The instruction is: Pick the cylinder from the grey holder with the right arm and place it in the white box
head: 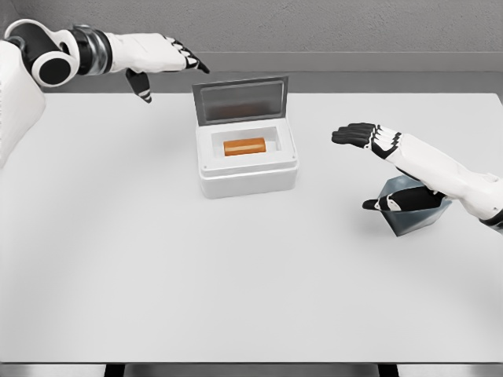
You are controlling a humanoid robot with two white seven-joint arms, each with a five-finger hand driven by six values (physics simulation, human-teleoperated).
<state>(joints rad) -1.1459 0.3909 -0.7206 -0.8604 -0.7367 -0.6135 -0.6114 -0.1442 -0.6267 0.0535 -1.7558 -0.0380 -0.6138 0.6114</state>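
Observation:
An orange cylinder [244,146] lies on its side inside the white box [247,178], whose grey lid [240,100] stands open at the back. My right hand [360,155] hovers to the right of the box, fingers spread, holding nothing. Under its forearm sits the grey holder [412,213], which looks empty. My left hand [174,64] hangs open above the table's far left, just left of the lid.
The white table [157,275] runs to a front edge at the bottom and a grey wall behind. The box stands near the middle-back and the holder near the right edge.

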